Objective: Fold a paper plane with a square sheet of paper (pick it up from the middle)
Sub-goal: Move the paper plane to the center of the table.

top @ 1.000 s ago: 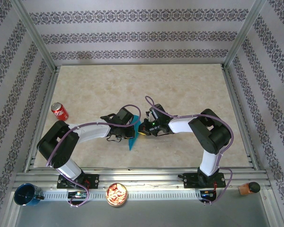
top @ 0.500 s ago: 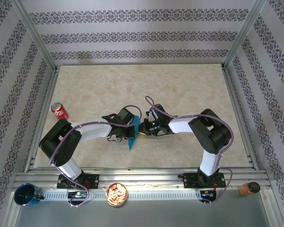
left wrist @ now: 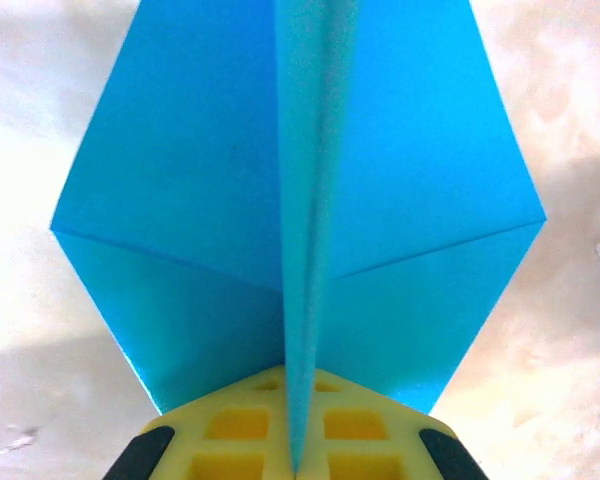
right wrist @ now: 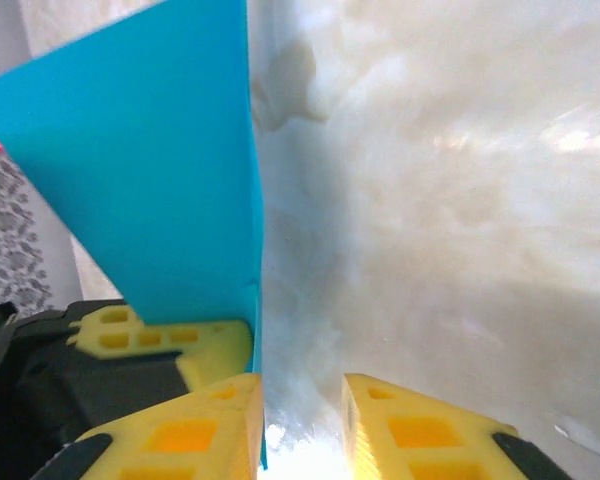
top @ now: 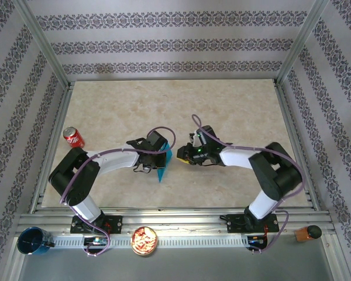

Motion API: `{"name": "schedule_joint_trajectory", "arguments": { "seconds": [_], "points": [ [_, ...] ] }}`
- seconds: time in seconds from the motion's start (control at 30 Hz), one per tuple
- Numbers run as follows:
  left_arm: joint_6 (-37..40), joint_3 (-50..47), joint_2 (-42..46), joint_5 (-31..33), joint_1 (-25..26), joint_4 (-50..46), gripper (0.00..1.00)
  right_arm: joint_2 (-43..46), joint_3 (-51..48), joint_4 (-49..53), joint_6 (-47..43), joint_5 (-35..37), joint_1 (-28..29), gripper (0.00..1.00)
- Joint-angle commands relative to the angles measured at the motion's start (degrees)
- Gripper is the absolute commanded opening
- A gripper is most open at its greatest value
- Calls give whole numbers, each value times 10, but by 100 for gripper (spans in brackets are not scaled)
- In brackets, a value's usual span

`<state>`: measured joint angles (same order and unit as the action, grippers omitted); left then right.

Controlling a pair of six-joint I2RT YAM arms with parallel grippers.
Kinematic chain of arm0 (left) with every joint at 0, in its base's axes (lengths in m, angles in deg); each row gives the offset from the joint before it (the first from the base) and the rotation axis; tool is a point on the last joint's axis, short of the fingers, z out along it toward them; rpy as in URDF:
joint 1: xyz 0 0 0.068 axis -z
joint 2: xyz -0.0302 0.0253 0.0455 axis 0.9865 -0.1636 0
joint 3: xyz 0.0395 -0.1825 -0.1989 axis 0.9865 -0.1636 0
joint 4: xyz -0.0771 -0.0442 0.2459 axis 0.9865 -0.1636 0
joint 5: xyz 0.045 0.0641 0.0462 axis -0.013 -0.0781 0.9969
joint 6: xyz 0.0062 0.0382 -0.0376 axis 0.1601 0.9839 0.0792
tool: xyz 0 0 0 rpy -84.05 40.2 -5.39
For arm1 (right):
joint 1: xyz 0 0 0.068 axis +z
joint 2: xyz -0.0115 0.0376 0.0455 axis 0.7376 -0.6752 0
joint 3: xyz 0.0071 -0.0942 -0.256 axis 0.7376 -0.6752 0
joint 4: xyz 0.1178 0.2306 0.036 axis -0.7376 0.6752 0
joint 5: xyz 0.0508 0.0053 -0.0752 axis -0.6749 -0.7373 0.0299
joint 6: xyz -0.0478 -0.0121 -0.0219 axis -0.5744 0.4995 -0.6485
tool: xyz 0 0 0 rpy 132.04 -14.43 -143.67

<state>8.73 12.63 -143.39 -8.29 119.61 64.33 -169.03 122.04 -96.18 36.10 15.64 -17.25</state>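
At mid-table, above the marbled beige tabletop (top: 234,111), the left gripper (left wrist: 300,445) is clamped on the centre crease of the smooth turquoise paper (left wrist: 210,200), which is folded into a pointed kite shape. The right gripper (right wrist: 300,420), its yellow gridded fingers apart, sits just beside the sheet's edge.

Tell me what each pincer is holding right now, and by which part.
The left pincer is shut on the folded blue paper, pinching its raised centre fold. The right pincer stands open beside the paper, holding nothing.
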Motion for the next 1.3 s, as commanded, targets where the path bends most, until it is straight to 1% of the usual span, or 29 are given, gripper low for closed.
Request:
{"name": "schedule_joint_trajectory", "arguments": {
  "seconds": [0.0, 0.2, 0.5, 0.73, 0.97, 1.17, 1.27],
  "points": [
    [1, 36, -1, 57, 6, -61, 5, 46, -33, 23, -20, 5, -27, 30],
    [4, 84, -53, 64, 6, -88, 5, 90, -67, 34, -25, 7, -50, 30],
    [9, 123, -100, 65, 6, -102, 6, 98, -81, 33, -25, 4, -54, 30],
    [10, 130, -118, 53, 6, -101, 13, 91, -88, 29, -23, 4, -59, 30],
    [8, 145, -141, 49, 6, -110, 15, 76, -81, 27, -28, -5, -62, 30],
    [5, 152, -158, 65, 6, -119, 17, 82, -87, 26, -31, -6, -66, 31],
    [4, 172, -178, 76, 6, -131, 23, 90, -92, 29, -34, -3, -72, 31]
  ]
}}
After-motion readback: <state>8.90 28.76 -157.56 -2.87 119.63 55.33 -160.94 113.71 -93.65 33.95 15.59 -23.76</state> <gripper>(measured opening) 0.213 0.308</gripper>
